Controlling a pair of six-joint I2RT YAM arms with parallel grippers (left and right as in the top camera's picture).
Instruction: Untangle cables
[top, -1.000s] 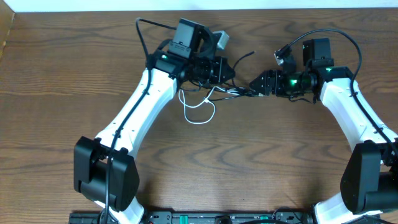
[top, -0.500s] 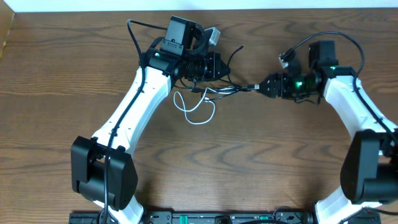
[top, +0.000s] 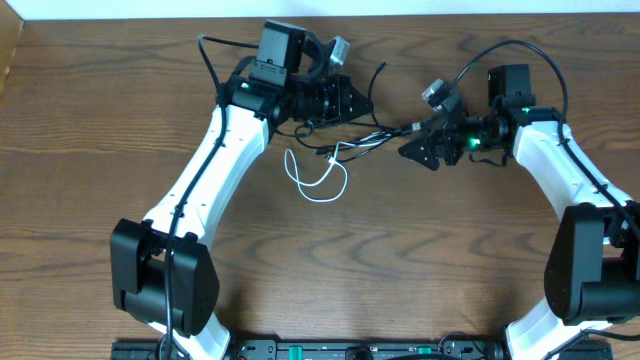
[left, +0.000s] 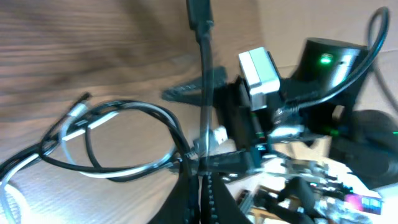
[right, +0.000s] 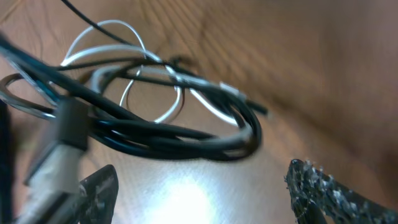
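The wooden counter (top: 100, 150) fills the overhead view, and the tangle sits in its upper centre, between your two arms. The left arm (top: 215, 168) reaches up from the lower left and the right arm (top: 560, 165) from the lower right. Their tips face each other, near but apart. Your left end effector (left: 200, 193) is pressed together on the black cable (left: 203, 81). It pinches the cable at the foot of a straight run that rises to a plug end (left: 199, 12) at the top of the left wrist view. Treat that as your anchor and hold it firm. Your right end effector (right: 199, 199) is spread wide with nothing between its fingers, and in the right wrist view the knot lies just ahead of it. The white cable (right: 115, 23) threads through the black loops there. In the overhead view its free loop rests on the counter below the left end effector. I judge the step in hand to be taking a hold with the right side, so choose one strand only. Close on the white cable where it stands clear of the black, not on the bundled crossing, or you may tighten the knot. Then draw it slowly and low toward the right of the frame, checking that the black loop slackens rather than cinches. Both wrist views are blurred, so confirm which strand sits between the fingers before closing.
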